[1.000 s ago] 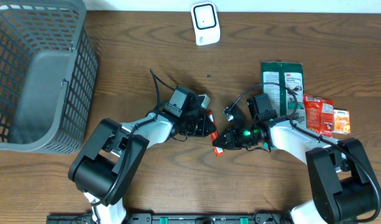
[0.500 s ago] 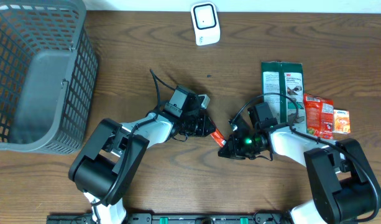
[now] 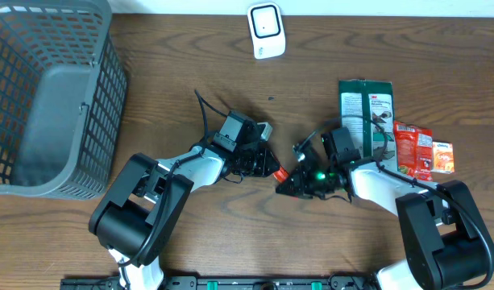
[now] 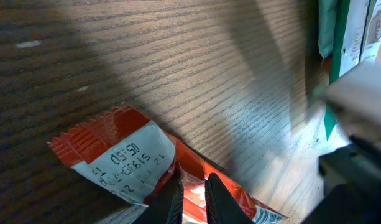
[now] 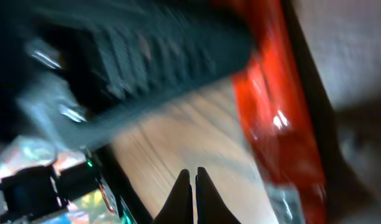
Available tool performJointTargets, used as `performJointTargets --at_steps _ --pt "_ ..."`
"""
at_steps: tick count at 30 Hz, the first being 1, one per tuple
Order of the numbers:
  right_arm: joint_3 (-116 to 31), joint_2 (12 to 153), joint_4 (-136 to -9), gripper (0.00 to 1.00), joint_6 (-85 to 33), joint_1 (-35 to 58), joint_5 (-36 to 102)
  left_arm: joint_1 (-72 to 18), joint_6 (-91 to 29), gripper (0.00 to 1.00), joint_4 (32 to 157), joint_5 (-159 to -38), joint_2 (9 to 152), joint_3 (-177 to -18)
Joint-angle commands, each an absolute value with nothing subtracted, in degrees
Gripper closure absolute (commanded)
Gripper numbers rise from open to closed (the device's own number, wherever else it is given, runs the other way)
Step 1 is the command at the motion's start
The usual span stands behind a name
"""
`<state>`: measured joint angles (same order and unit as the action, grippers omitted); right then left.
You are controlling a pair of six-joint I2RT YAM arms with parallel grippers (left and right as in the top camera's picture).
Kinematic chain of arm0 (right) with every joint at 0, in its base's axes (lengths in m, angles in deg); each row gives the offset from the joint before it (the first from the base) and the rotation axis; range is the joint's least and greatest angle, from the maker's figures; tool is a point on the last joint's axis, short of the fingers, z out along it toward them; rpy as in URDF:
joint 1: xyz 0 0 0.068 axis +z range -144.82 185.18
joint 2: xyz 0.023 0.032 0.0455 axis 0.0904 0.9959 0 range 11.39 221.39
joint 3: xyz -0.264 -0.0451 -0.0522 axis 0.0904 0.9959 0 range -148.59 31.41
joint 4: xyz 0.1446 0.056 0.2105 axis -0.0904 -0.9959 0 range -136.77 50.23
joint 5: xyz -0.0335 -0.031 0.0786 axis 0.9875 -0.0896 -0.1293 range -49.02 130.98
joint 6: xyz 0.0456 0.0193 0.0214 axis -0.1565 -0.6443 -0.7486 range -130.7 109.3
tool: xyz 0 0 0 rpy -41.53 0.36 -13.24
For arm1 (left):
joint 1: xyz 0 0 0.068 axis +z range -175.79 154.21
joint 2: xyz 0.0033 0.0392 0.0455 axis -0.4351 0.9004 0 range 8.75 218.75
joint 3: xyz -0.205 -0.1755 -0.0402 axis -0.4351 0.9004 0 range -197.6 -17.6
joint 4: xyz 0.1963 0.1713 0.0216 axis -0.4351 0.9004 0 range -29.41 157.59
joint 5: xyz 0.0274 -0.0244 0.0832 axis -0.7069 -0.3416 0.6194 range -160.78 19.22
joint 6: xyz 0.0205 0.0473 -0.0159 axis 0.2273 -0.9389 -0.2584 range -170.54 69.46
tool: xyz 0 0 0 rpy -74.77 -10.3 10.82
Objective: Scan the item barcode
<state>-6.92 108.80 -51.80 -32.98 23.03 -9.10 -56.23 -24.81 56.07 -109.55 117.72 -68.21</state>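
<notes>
Wooden table (image 3: 190, 80): left gripper (image 4: 191, 186) pinches half-hidden red packet (image 4: 131, 158); right gripper (image 5: 193, 180) closed, blurred.

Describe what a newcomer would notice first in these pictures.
At the middle of the table, the left gripper pinches a red packet, with the shut right gripper close beside it. A big grey mesh basket fills the far-left corner, and a green pouch lies with smaller packets at the right.

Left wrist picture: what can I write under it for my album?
Left fingers pinch a red packet with a white date stamp, wooden table behind.
</notes>
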Motion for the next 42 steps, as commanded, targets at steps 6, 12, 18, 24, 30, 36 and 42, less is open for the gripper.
performJointTargets --at_steps 6,12,18,24,30,36,42 --pt "-8.2 108.5 -53.1 0.99 -34.0 20.6 -5.0 -56.1 -24.6 0.84 57.3 -104.4 118.9 -68.1" --pt "-8.2 108.5 -59.1 0.99 -33.8 20.6 3.7 -56.1 -24.6 0.84 57.3 -104.4 118.9 -68.1" --pt "-8.2 108.5 -62.1 0.99 -33.8 20.5 9.1 -56.1 -24.6 0.84 57.3 -104.3 118.9 -68.1" --pt "-8.9 107.9 -63.4 0.99 -33.8 20.5 6.2 -56.1 -24.6 0.84 57.3 -104.3 118.9 -68.1" --pt "-11.6 103.9 -63.4 0.99 -32.7 20.5 4.3 -56.1 -24.6 0.84 57.3 -104.3 118.9 -68.1" --pt "-11.7 103.2 -62.1 0.99 -32.8 20.5 7.3 -56.1 -24.6 0.84 57.3 -104.3 118.9 -68.1" --pt "-11.5 103.3 -65.3 0.99 -32.7 20.5 15.0 -56.1 -24.6 0.84 57.3 -104.3 118.9 -68.1"
